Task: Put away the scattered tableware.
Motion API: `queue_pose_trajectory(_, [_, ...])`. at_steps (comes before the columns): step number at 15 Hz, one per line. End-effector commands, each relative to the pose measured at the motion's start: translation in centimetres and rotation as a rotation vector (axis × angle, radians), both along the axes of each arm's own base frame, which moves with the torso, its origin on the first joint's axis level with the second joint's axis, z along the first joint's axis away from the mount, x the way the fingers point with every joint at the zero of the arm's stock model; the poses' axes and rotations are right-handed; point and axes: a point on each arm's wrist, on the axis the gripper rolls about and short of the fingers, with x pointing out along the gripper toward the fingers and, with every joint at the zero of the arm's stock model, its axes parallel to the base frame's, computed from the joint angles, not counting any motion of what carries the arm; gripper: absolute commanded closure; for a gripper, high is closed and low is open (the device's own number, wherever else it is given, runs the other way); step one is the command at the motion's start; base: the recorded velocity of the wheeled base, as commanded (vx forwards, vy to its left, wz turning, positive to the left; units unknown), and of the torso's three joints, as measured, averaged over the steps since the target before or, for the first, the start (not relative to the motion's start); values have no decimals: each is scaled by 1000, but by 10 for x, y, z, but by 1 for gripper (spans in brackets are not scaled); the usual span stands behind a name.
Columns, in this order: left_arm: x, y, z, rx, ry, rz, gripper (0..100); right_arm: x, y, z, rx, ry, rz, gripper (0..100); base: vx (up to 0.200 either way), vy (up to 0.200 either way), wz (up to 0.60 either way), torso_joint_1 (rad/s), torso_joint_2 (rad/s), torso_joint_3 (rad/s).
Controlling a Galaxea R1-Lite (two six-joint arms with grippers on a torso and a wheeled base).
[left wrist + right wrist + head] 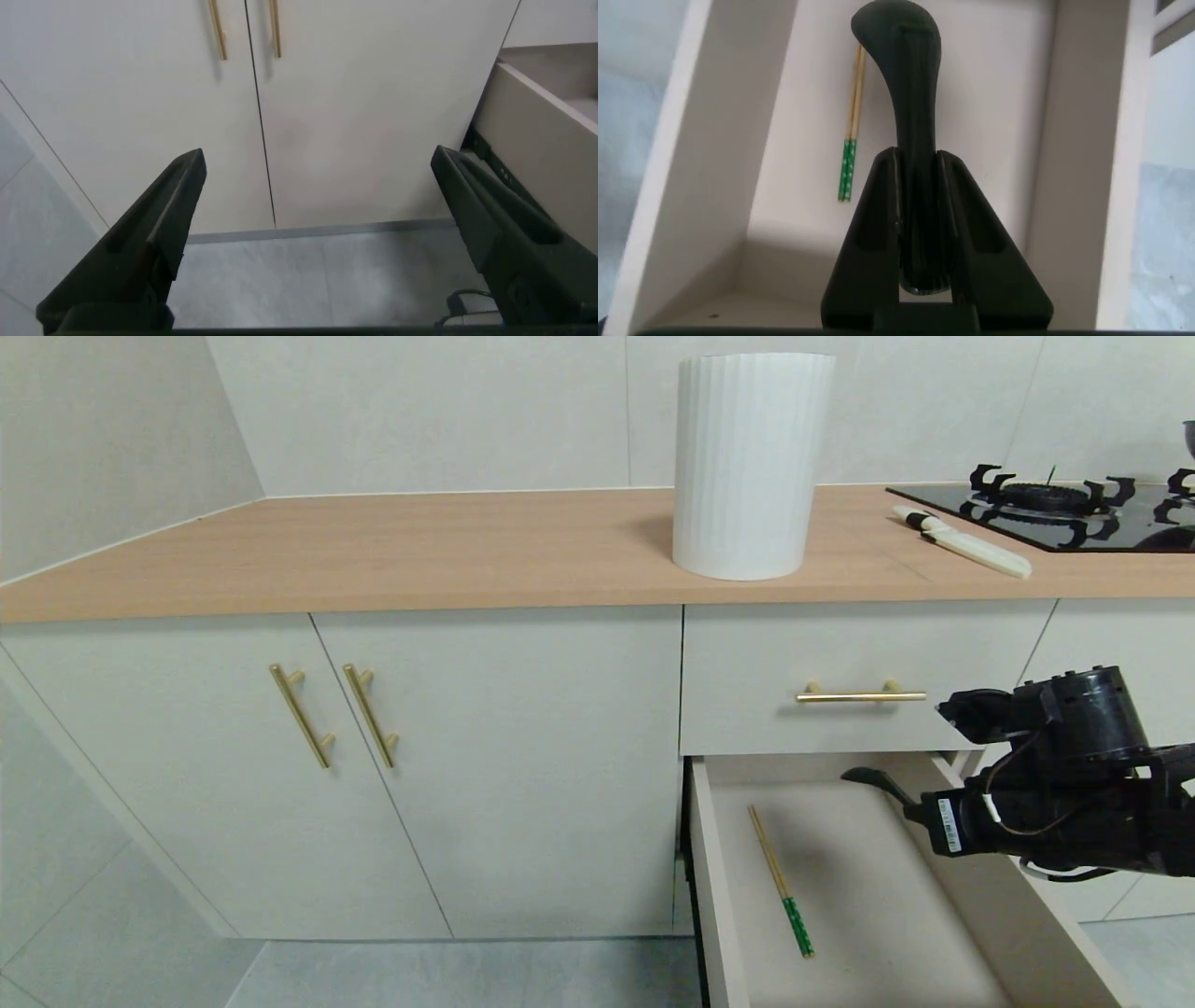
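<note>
**Ana:** Black fingers on the right gripper are squeezed tight on a black spoon, right?

**Ben:** Yes. They pinch its handle, and the round end sticks out in front.

**Ana:** Where is it?

**Ben:** Over the open drawer, near the back right corner. The drawer floor is right under the spoon.

**Ana:** Which way does the spoon point?

**Ben:** Its long side runs about the same way as the chopsticks. They lie flat nearer the drawer's left wall, green tips toward the front. Spoon and chopsticks are apart.

**Ana:** What comes next?

**Ben:** I think it must go down a bit and let go, so the spoon lands beside the chopsticks.

**Ana:** And the left gripper?

**Ben:** It is spread wide with nothing in it. It hangs low in front of the cupboard doors.

**Ana:** Anything more to tidy?

**Ben:** A knife lies near the right end of the counter, just beside the stove. The right arm is nearer to it. A tall white pot stands near the counter's front edge.
</note>
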Motion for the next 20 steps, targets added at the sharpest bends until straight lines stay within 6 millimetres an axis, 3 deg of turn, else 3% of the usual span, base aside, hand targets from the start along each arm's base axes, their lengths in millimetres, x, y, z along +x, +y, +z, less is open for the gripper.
queue_pose_trajectory(1, [0, 0, 0, 0, 2, 0, 0, 8, 4, -16, -13, 55, 7, 100, 0, 0, 0, 0, 0, 0])
queue_pose_trajectory(4, [0, 0, 0, 0, 2, 0, 0, 31, 11, -46, -35, 147, -3, 100, 0, 0, 0, 0, 0, 0])
queue_pose_trajectory(5, [0, 0, 0, 0, 2, 0, 0, 40, 13, -65, -49, 197, -5, 100, 0, 0, 0, 0, 0, 0])
queue_pose_trajectory(10, [0, 0, 0, 0, 2, 0, 0, 60, 25, -112, -65, 191, -69, 100, 0, 0, 0, 0, 0, 0])
queue_pose_trajectory(17, [0, 0, 0, 0, 2, 0, 0, 85, 32, -151, -86, 100, -199, 100, 0, 0, 0, 0, 0, 0])
queue_pose_trajectory(20, [0, 0, 0, 0, 2, 0, 0, 87, 33, -160, -101, 114, -207, 100, 0, 0, 0, 0, 0, 0])
